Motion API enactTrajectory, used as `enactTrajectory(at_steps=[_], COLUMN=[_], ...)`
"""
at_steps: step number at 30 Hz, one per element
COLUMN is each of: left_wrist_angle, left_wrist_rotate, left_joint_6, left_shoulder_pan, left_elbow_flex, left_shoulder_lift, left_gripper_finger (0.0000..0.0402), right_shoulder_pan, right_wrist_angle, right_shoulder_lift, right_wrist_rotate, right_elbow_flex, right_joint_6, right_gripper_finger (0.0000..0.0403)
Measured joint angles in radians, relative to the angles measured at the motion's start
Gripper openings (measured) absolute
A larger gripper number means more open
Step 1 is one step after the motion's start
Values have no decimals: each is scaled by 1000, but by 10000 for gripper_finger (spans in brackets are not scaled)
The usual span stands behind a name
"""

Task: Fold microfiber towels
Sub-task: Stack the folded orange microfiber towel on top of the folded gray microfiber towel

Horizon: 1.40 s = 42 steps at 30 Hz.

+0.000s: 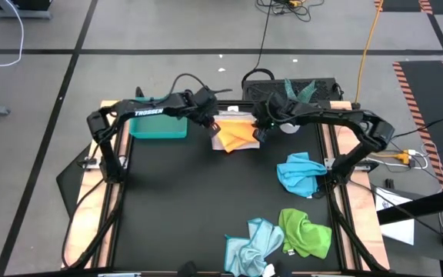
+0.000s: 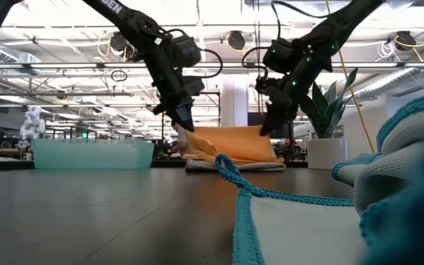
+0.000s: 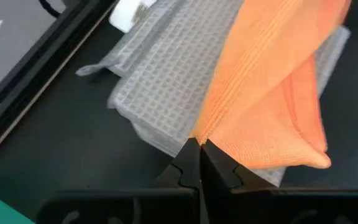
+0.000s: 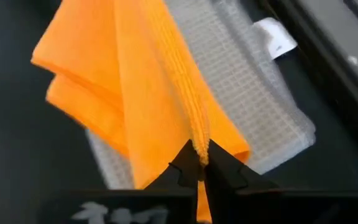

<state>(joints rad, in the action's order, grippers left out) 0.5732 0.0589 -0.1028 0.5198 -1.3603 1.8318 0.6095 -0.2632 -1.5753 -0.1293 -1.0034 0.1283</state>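
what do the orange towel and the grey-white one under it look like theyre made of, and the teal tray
Orange towel: soft matte knit cloth, likely microfiber; fine ribbed rows show along its edge, and it drapes in loose folds. Grey-white towel: cloth with a waffle-grid weave, lying folded flat under the orange one. Teal tray: looks like rigid, slightly translucent plastic with smooth straight walls.

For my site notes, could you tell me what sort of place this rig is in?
Probably a large industrial workshop or lab hall: the low view shows exposed ceiling beams and hanging lights, and the high view shows a bare floor with hazard striping.
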Motion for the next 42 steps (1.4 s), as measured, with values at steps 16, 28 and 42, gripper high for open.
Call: enactTrajectory(at_steps=[16,28,42], left_wrist_angle=[-68,51,152], left_wrist_rotate=[-17,-127,-213], left_joint_6=[50,-93,-391], left_shoulder_pan=[29,-79,-71], left_elbow_flex=[0,-1,1], left_shoulder_lift=[1,-88,-59], left_gripper_finger=[118,152,152], right_shoulder_pan=[28,-83,-278], right_wrist_angle=[63,-43,-52], right_shoulder_lift=[-1,70,270], right_wrist_rotate=[108,-33,-163], right_elbow_flex=[-12,-12,-13], right_joint_6=[22,-140,-391], right_gripper_finger=[151,147,146])
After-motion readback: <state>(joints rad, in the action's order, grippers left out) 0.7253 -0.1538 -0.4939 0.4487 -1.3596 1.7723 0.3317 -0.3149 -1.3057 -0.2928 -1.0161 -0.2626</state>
